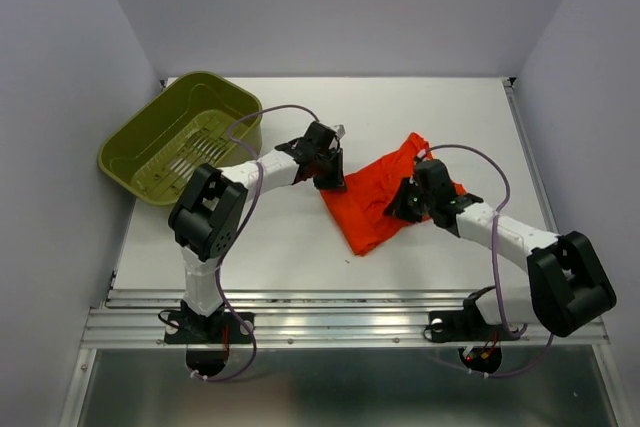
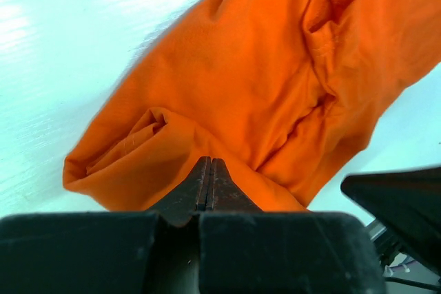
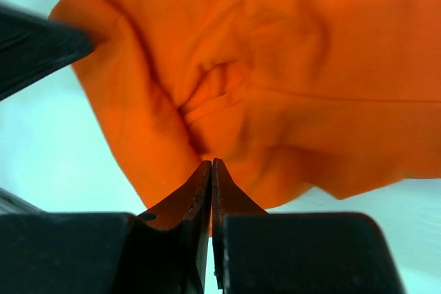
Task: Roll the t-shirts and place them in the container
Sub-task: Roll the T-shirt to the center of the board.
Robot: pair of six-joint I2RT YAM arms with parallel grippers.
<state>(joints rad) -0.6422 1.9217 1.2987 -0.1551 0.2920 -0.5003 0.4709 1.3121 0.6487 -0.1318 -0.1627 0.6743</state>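
White tabletop, crumpled orange t-shirt

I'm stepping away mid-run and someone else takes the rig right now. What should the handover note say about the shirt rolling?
Left pincer: shut, empty, just above the edge of the t-shirt.
Right pincer: jaws almost together, with no cloth caught at the tips.
T-shirt: lies crumpled on the table between the two arms. It is not in the basket, which sits apart at the far left corner.
Done: both arms are at the shirt.
Left: no roll shows yet. It probably needs spreading flat, then rolling.
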